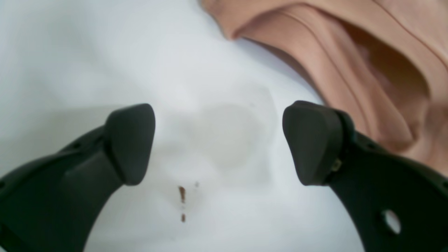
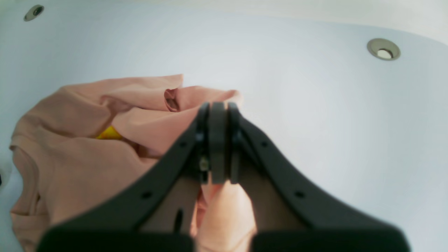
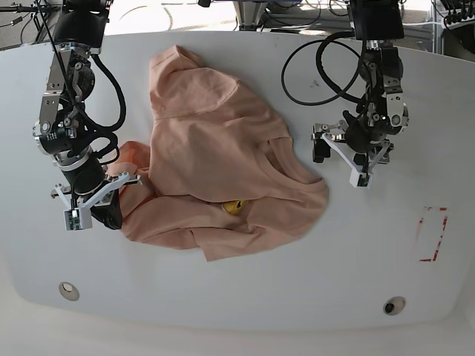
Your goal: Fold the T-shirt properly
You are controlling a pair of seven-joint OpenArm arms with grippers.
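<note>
The T-shirt [image 3: 223, 156] lies crumpled mid-worktop [image 3: 245, 289] (its yellow emblem [image 3: 234, 205] peeking out). The right claw [image 2: 217, 115], pressed together, pinches a fold at the shirt's left edge. The left claw [image 1: 218, 140] hangs spread over bare worktop just right of the shirt.

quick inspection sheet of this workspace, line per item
surface: white table, two round grommet holes near the front edge, red tape marks at one side, small brown stains under the left gripper
job's things: salmon-pink short-sleeved T-shirt lying crumpled, not folded; yellow emblem partly showing
clutter: nothing seen
grippers: left gripper open and empty over bare table beside the shirt; right gripper shut on the shirt's fabric
cables: black cables loop off both arms, above the table
surroundings: equipment beyond the far edge, unclear
</note>
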